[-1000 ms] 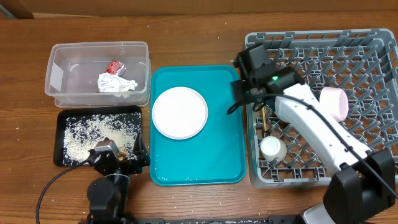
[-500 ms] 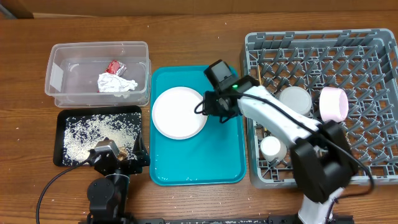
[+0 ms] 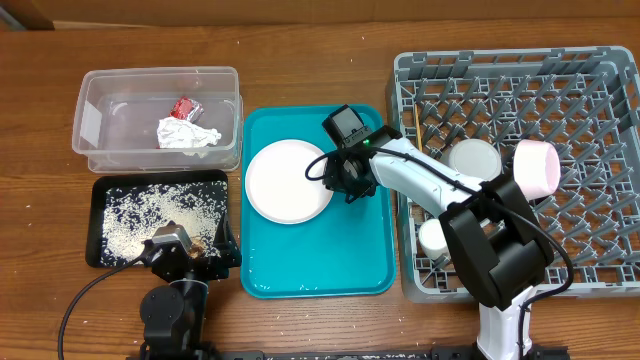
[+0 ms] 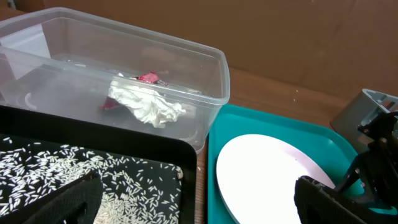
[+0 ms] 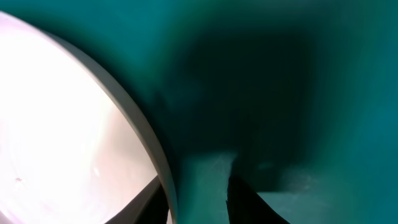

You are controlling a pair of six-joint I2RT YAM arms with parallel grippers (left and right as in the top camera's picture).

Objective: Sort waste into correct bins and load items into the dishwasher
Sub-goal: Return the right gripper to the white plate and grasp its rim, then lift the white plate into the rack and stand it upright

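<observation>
The round white plate (image 3: 285,180) lies on the teal tray (image 3: 320,262). My right gripper (image 3: 341,186) is down at the plate's right rim. In the right wrist view its open fingers (image 5: 249,199) straddle the rim of the plate (image 5: 62,124), one over the plate and one over the tray. My left gripper (image 3: 190,256) rests open and empty near the front edge, by the black tray (image 3: 97,200) of rice scraps (image 3: 150,215). The red wrapper (image 3: 183,106) and the white tissue (image 3: 187,134) lie in the clear tub (image 3: 160,72). The chopsticks are in the dish rack's left side.
The grey dish rack (image 3: 520,60) at the right holds the pink dish (image 3: 537,167), the pale bowl (image 3: 474,160) and the white cup (image 3: 437,238). My right arm stretches from the front right across the rack's left edge.
My right gripper has moved left from the dish rack's left edge over the teal tray and come down at the plate's right rim. The left arm has not moved.
</observation>
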